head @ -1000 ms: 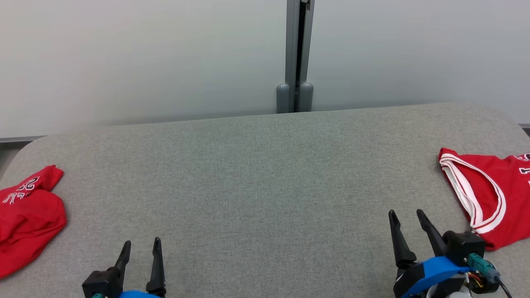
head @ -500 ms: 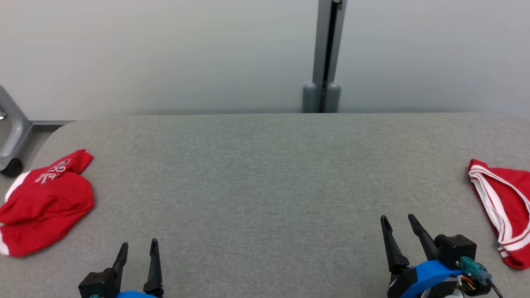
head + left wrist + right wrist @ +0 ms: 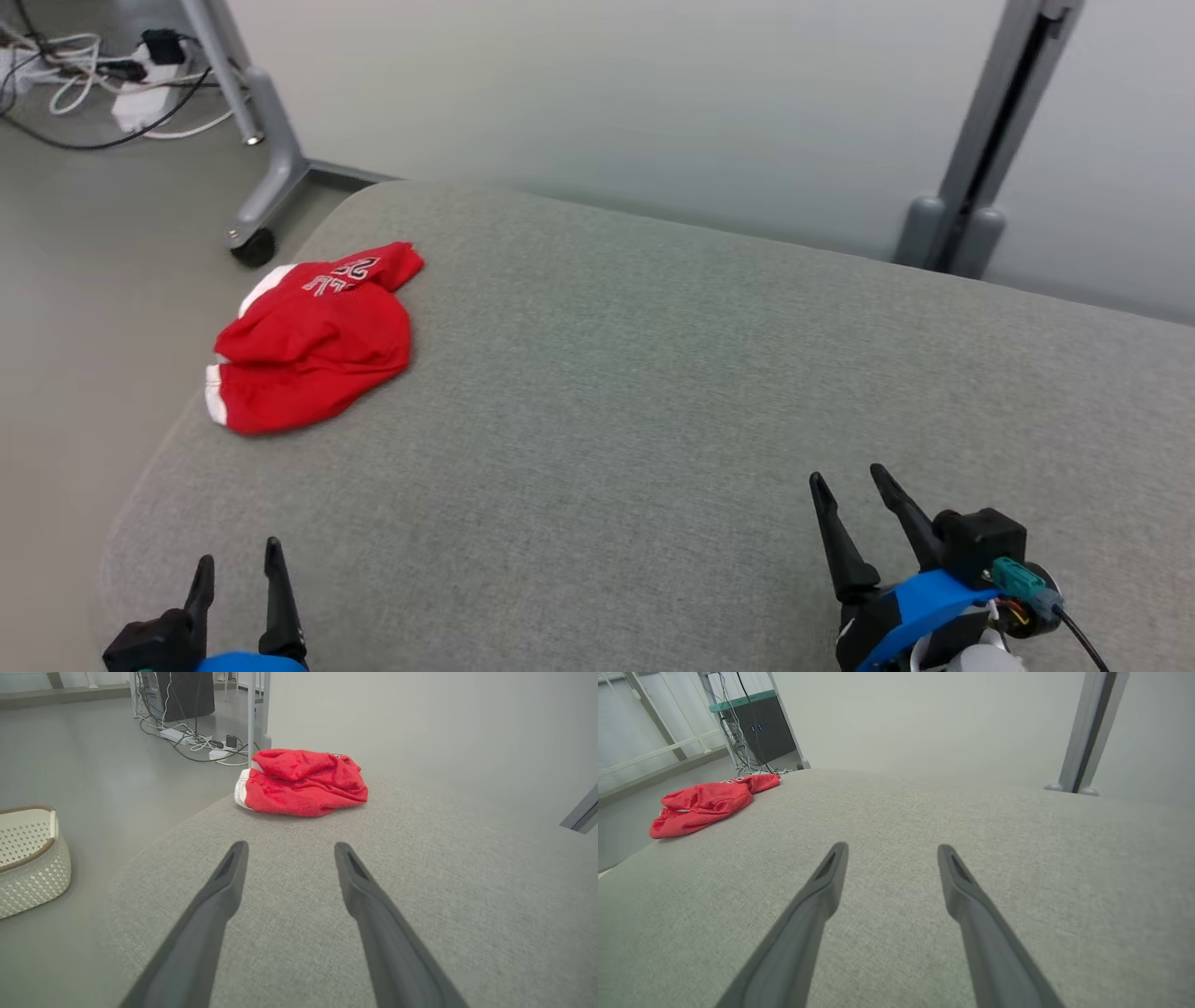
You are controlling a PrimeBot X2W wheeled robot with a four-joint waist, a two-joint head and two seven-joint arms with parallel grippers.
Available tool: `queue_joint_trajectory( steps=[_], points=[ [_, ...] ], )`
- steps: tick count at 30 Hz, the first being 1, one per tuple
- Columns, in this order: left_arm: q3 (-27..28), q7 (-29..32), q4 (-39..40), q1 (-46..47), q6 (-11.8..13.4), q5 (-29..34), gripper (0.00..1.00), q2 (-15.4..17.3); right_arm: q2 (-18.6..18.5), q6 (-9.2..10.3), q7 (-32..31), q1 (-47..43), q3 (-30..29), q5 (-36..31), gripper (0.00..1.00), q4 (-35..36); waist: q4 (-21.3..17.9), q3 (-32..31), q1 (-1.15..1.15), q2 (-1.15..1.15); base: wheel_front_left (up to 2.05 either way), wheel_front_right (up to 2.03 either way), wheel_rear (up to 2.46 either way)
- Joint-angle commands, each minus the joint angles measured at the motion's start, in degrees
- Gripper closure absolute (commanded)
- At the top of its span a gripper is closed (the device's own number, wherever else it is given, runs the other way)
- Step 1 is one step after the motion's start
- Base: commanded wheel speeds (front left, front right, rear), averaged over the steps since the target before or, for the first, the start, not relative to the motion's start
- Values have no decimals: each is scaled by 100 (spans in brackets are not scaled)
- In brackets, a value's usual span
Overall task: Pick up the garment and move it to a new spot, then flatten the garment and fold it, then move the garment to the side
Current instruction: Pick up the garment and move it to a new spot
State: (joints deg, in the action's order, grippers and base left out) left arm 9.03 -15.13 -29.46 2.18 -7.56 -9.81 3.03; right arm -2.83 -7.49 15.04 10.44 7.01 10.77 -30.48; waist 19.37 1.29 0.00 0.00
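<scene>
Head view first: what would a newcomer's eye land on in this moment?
The crumpled red garment stands out, lying near the far left corner of the grey padded table. Next come the two open grippers low in the picture, left gripper and right gripper, both apart from the garment and holding nothing. A tangle of cables lies on the floor beyond that corner.

Table top [image 3: 653, 392]: grey woven cloth, matt, fine rough weave. Garment [image 3: 313, 341]: red cloth, soft, slightly fuzzy, matt; white band at edge. Left gripper [image 3: 238, 553] & right gripper [image 3: 848, 474]: dark, matt, smooth, looks like plastic. Blue bracket [image 3: 920, 602] on right: smooth plastic, slight sheen. Basket [image 3: 42, 868]: white perforated plastic, brown rim. Frame leg [image 3: 285, 173]: grey painted metal, smooth. Floor [image 3: 84, 280]: smooth, low sheen.
</scene>
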Motion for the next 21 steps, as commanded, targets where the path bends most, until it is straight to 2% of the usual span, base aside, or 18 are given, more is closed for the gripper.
queue_joint_trajectory(
  steps=[1,7,15,18,21],
  points=[
    [70,0,-52,35,16,-120,0,-8,-20,0,18,126,95,70,0,-28,336,218,0,0,0,0,0],
    [203,0,-50,16,15,-304,0,-6,-20,0,18,249,272,136,0,-32,495,279,0,0,0,0,0],
    [422,0,154,416,14,-548,0,41,-19,0,18,413,354,-66,0,116,260,618,0,0,0,0,0],
    [322,0,325,754,14,-825,0,227,-20,0,18,548,374,-193,0,247,117,881,0,0,0,0,0],
    [258,0,82,1089,15,-1056,0,492,-20,0,17,688,406,-321,0,427,-38,1200,0,0,0,0,0]
  ],
)
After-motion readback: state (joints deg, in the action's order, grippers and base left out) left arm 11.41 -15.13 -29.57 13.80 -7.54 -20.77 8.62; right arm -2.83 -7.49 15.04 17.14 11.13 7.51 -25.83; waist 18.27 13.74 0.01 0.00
